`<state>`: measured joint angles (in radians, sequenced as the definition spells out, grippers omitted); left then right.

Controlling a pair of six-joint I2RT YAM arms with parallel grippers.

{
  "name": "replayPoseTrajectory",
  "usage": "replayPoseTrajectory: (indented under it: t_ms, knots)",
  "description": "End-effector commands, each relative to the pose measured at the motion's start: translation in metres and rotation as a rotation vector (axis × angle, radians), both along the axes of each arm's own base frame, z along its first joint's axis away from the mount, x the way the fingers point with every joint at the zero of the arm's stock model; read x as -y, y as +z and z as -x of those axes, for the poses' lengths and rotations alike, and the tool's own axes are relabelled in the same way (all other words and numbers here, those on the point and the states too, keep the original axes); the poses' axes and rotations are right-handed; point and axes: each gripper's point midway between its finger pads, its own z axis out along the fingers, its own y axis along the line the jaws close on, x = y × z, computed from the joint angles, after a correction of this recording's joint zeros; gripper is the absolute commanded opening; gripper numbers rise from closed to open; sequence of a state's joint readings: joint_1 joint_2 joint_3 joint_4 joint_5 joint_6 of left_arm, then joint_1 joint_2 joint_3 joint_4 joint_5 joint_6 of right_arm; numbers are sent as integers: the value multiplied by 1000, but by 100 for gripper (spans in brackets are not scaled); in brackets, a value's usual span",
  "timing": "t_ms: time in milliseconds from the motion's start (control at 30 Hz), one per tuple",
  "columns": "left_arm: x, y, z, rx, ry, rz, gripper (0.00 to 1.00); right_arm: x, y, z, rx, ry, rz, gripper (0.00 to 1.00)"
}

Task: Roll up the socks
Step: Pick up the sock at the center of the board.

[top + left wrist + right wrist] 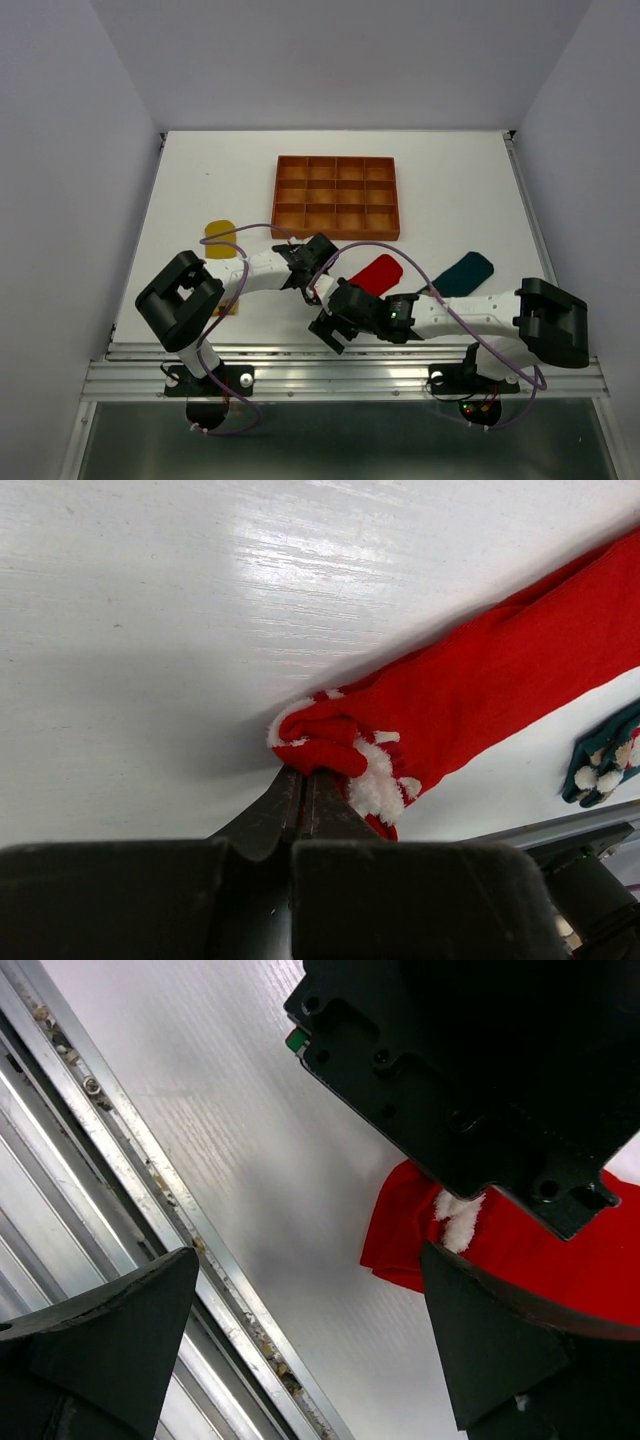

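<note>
Socks: three, all on white tabletop point(450, 180), flat or nearly so. Red sock point(378, 273) at ctr, toward near edge, slanted near-left to far-right. Near-left end curled over on itself, white fuzzy bits showing at the fold. Left fingers point(305, 790) clenched tight on that curled end, tips together w/ red fabric pinched betw. them. Rest of sock stretched away along tabletop. Pinched end lifted or touching the surface: cannot tell.

Right fingers point(335, 325) spread wide, grasping nothing, low over tabletop just near of the curled end. In right wrist view, one finger over metal rail point(150, 1210) at near edge, the other just beside red fabric. Contact w/ sock unclear, partly hidden by black body of left wrist point(480, 1060) above.

Dark teal sock point(463, 273) flat, right of red one, apart from it, same slant, just far of right arm point(470, 315). White-and-red pattern visible at its end in left wrist view.

Yellow sock point(220, 240) flat at left side, well apart from the other two, middle covered by left arm point(250, 270).

Orange-brown tray point(336, 159) w/ grid of compartments at far ctr, beyond all three socks, touching none.
</note>
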<state>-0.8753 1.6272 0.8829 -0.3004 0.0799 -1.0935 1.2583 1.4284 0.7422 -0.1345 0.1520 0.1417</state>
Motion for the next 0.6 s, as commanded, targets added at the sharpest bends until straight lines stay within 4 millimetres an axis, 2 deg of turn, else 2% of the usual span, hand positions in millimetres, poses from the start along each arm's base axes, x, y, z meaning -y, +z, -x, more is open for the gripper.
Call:
replayPoseTrajectory:
  t_ms: [0, 67, 300, 367, 467, 567]
  knots:
    - [-34, -22, 29, -78, -26, -154, 0, -18, 10, -8, 34, 9, -26, 96]
    - [-34, -23, 29, -80, -28, -156, 0, -21, 8, -3, 15, 34, -30, 93]
    - [-33, -25, 30, -89, -28, -151, 0, -29, 20, 2, 18, 86, -86, 93]
    - [-33, -25, 30, -92, -26, -148, 0, -33, 24, 9, 2, 124, -111, 93]
    - [-32, -24, 29, -87, -25, -147, 0, -37, 24, 20, -35, 172, -144, 93]
    - [-32, -23, 29, -85, -23, -146, 0, -34, 18, 15, -25, 145, -124, 89]
